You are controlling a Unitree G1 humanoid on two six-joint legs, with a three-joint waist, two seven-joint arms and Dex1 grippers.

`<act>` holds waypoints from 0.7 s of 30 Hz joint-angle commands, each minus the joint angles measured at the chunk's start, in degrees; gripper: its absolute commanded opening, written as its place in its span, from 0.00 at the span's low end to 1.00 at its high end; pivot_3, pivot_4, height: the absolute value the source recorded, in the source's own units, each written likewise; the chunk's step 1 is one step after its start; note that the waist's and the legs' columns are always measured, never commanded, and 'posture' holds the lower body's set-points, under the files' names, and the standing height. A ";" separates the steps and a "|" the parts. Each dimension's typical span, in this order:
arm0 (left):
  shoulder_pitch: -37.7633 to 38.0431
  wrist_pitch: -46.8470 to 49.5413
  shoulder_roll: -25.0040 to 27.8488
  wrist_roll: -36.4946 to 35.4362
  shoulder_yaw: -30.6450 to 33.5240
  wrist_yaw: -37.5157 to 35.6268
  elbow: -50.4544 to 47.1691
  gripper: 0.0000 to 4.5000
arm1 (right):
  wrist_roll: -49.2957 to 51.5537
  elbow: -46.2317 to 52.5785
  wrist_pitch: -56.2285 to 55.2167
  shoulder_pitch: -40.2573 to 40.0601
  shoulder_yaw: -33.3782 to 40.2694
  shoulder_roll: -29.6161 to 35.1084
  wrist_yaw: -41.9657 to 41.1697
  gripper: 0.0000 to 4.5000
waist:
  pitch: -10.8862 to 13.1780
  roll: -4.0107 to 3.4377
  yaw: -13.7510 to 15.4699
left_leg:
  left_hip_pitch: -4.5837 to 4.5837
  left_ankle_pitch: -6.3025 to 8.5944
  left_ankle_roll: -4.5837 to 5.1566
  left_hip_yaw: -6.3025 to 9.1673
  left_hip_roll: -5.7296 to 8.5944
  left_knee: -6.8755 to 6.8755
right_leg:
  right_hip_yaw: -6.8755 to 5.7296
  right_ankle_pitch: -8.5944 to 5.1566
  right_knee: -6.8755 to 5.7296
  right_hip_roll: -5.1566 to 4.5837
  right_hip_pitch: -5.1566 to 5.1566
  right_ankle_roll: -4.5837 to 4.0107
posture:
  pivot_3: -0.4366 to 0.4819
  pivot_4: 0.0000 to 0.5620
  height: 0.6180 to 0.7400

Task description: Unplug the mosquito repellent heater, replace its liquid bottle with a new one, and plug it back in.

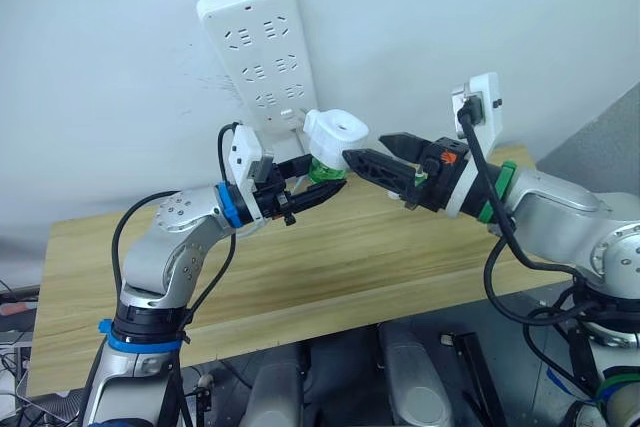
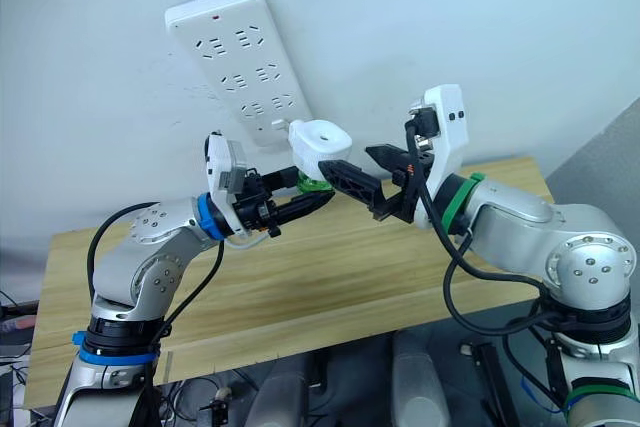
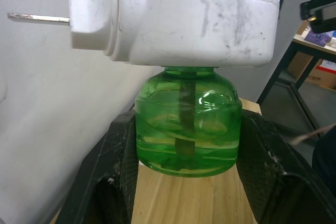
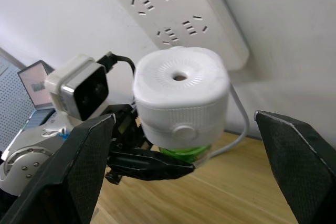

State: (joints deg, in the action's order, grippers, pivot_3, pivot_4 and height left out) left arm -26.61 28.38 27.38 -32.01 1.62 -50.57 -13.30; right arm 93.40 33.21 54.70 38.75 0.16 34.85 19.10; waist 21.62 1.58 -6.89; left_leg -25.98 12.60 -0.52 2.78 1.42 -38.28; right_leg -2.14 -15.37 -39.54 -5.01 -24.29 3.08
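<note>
Bottle swap: left tool (image 1: 318, 190) grips the green bottle (image 3: 188, 120); right tool (image 1: 385, 154), wide, must clasp the unplugged heater (image 1: 335, 134) for unscrewing.

Even, bright indoor light washes the white wall (image 1: 480, 17), with soft shadows falling beneath the power strip (image 1: 255, 47) and beside its lower edge. The wooden table (image 1: 300, 277) is evenly lit, without glare. In the left wrist view, small highlights glint on the green liquid bottle (image 3: 188, 124), which is sharp, while the background at the frame's edge is blurred. In the right wrist view, the mosquito repellent heater (image 4: 181, 95) is slightly soft, and the black fingers (image 4: 79, 166) loom large and dark at the edges.
</note>
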 commanded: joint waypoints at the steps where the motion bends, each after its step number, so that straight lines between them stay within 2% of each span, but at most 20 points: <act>1: -0.28 0.01 -0.18 -2.02 0.70 0.15 -3.00 0.49 | -0.49 2.79 -2.14 -0.59 -0.40 -0.21 0.02 0.99 | 0.00 0.00 0.00 | 0.00 0.00 0.00 0.00 0.00 0.00 | 0.00 0.00 0.00 0.00 0.00 0.00 | 0.14 0.57 0.95; 21: -1.28 3.00 -0.78 -5.68 -0.64 0.56 -5.46 0.49 | -9.60 -0.64 -3.33 1.31 -2.95 -4.77 -3.55 0.99 | 0.00 0.00 -0.04 | 0.01 0.00 0.00 0.01 0.00 0.00 | 0.01 0.00 0.01 0.00 0.00 0.00 | 0.15 0.58 0.95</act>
State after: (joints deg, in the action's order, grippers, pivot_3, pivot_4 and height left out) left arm -27.75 31.28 26.79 -36.11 1.37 -49.58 -15.54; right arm 84.08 31.47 51.70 39.45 -3.26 30.31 16.55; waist 21.62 1.58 -6.93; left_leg -25.98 12.60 -0.52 2.80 1.42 -38.28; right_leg -2.14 -15.37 -39.53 -5.00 -24.29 3.08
